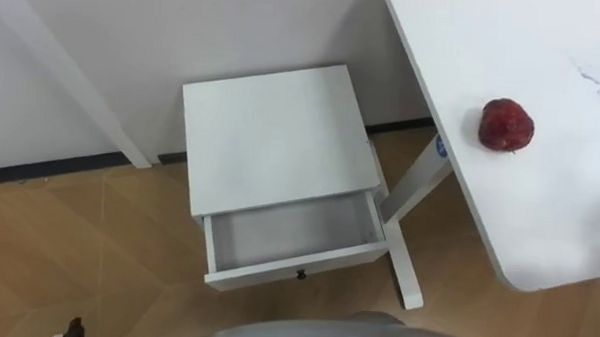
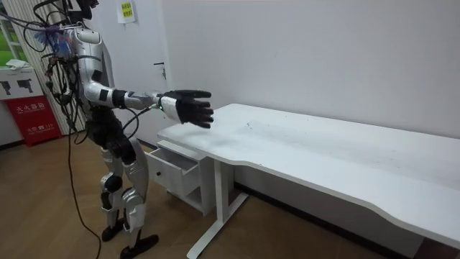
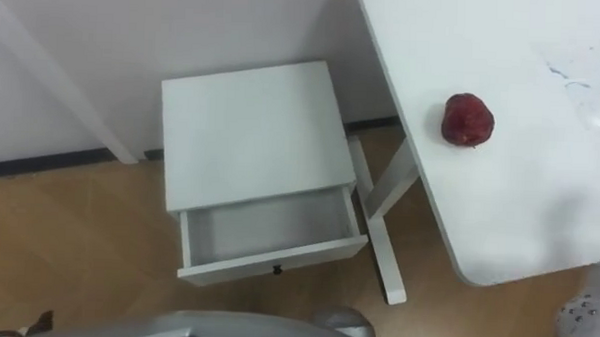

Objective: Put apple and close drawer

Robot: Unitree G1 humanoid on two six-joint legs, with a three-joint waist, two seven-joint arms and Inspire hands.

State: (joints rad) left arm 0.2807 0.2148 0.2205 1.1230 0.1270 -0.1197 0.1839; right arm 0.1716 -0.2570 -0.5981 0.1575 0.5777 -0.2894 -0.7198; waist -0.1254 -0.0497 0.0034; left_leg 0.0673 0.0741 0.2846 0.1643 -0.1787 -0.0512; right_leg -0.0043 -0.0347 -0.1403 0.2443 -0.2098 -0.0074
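Note:
A dark red apple (image 1: 507, 125) lies on the white table (image 1: 548, 217), near its left edge and to the right of the nightstand. The white nightstand (image 1: 276, 138) stands against the wall. Its drawer (image 1: 288, 231) is pulled out towards me and holds nothing. A small dark knob (image 1: 299, 275) sits on the drawer front. In the room view I stand in front of the nightstand with my right arm stretched out. My right hand (image 2: 188, 108) hovers open, fingers spread, above the table's near end and touches nothing.
The table's white leg and foot (image 1: 407, 262) stand right beside the open drawer. A white slanted frame (image 1: 73, 81) runs down the wall at the left. A red sign (image 2: 32, 108) stands behind me in the room view. Wooden floor (image 1: 97, 241) surrounds the nightstand.

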